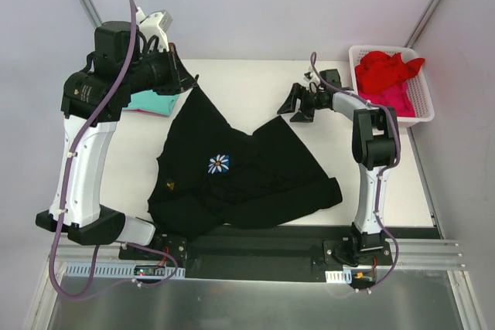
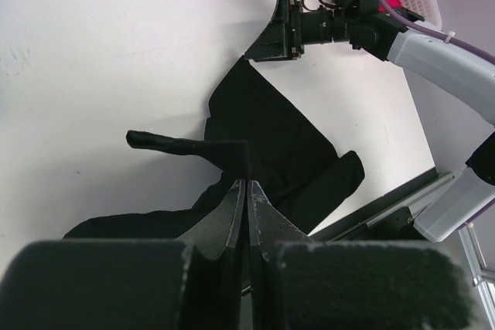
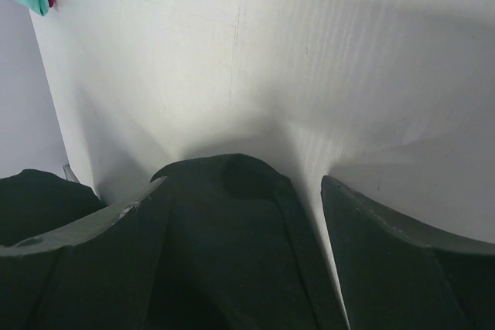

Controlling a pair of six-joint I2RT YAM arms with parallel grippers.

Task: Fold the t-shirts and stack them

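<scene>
Mid-table, black shirt (image 1: 247,179) lies soft and rumpled, long axis far-left to near-right; I have left gripper (image 2: 246,185) clamped on its far tip, right gripper (image 1: 298,107) spread.

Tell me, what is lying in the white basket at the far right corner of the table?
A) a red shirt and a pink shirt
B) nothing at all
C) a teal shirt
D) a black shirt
A: a red shirt and a pink shirt are heaped in the white basket, while the black shirt and the teal shirt are outside it.
</scene>
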